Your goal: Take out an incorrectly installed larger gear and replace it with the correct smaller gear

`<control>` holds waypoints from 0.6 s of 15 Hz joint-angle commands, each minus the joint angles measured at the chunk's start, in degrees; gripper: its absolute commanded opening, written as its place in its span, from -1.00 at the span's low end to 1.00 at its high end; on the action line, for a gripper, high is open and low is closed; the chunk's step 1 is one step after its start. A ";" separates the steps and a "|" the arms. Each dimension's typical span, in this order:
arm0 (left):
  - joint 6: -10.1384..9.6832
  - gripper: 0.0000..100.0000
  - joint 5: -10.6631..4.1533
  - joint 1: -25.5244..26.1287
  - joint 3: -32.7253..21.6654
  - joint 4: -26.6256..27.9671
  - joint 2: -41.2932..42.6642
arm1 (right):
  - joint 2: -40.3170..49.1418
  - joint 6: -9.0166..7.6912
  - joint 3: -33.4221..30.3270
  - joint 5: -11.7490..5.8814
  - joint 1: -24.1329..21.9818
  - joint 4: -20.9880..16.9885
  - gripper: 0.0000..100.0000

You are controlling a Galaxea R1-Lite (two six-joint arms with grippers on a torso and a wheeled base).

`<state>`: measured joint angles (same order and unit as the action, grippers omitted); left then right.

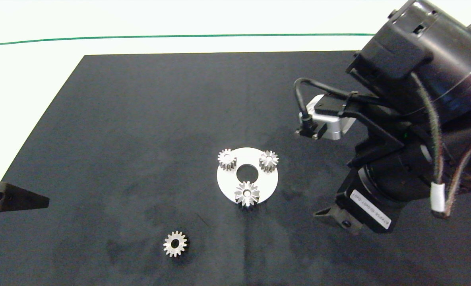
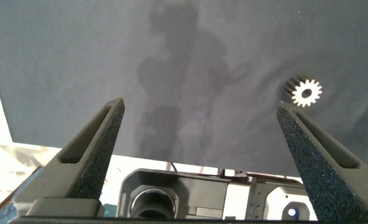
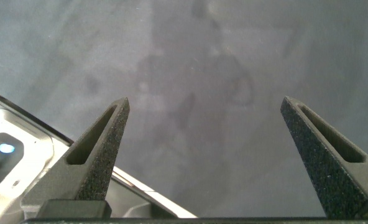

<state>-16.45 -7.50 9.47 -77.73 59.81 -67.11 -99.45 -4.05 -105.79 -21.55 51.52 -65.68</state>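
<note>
Looks like step one hasn't started: the spiky star-toothed silver larger gear (image 1: 247,193) sits on the white round plate (image 1: 268,183), so the wide-open right pincer (image 1: 330,215) needs to reach over and grab it, while the blunt-toothed smaller gear (image 1: 175,244) waits on the black worktop (image 1: 140,119) near the open left pincer (image 1: 40,201).

Count, head view: four silver gears in all.

- One larger gear (image 1: 247,193), spiky star teeth, on the white disc.
- Three blunt-toothed gears: two on the disc (image 1: 227,159) (image 1: 268,161), and one smaller gear (image 1: 175,244) lying alone on the mat.
- One white disc (image 1: 271,182) with one round centre hole.
- One dark mat (image 1: 140,119) on one white table (image 1: 28,79).
- One green line (image 1: 179,36) across the table.
- Two robot arms, each with one hand of two fingers: left hand (image 2: 201,118), right hand (image 3: 206,115).
</note>
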 commanded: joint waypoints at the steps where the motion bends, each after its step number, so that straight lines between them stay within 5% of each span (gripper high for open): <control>1: -0.08 1.00 -0.06 0.02 0.03 0.40 0.75 | -2.50 -3.69 -0.56 -0.24 2.10 0.20 1.00; 5: -0.08 1.00 -0.06 -0.16 -0.67 0.40 1.28 | -4.35 -9.31 -0.65 0.81 0.34 5.92 1.00; 7: 0.01 1.00 -0.06 -0.42 -1.55 1.01 2.42 | -5.40 -12.74 -0.56 3.54 -0.89 8.29 1.00; 9: 0.01 1.00 -0.06 -0.16 -4.19 4.35 3.65 | -7.42 -13.27 -0.82 4.50 -0.98 9.61 1.00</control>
<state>-16.31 -7.49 9.20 -80.32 63.00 -64.77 -105.24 -17.09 -106.45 -17.08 50.74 -56.09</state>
